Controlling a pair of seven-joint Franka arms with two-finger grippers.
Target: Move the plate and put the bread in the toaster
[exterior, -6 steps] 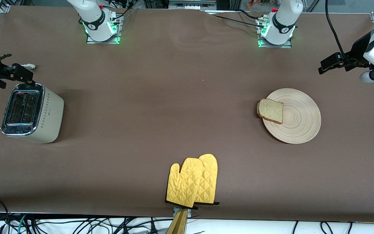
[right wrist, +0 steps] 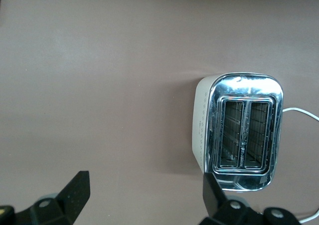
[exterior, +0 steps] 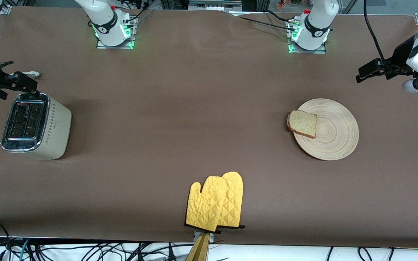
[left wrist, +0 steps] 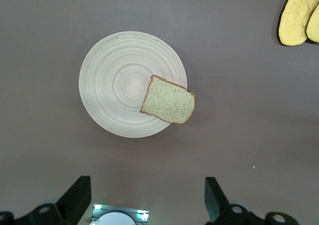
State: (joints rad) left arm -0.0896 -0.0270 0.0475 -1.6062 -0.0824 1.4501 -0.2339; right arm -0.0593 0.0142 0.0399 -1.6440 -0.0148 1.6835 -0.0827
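Black jaws wide apart on both: we have the left gripper point(left wrist: 144, 205) empty, high over the table near the plate point(exterior: 334, 139), right gripper point(right wrist: 142, 200) empty near the toaster point(exterior: 35, 127), waiting. Risk as we see it: bread point(exterior: 302, 124) overhangs the plate rim toward the right arm's end, so a jerky plate move could tip it off. Mitts point(exterior: 216, 203) sit nearest the front camera, well apart

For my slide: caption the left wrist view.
Open left gripper high over a bread slice overhanging a wooden plate.
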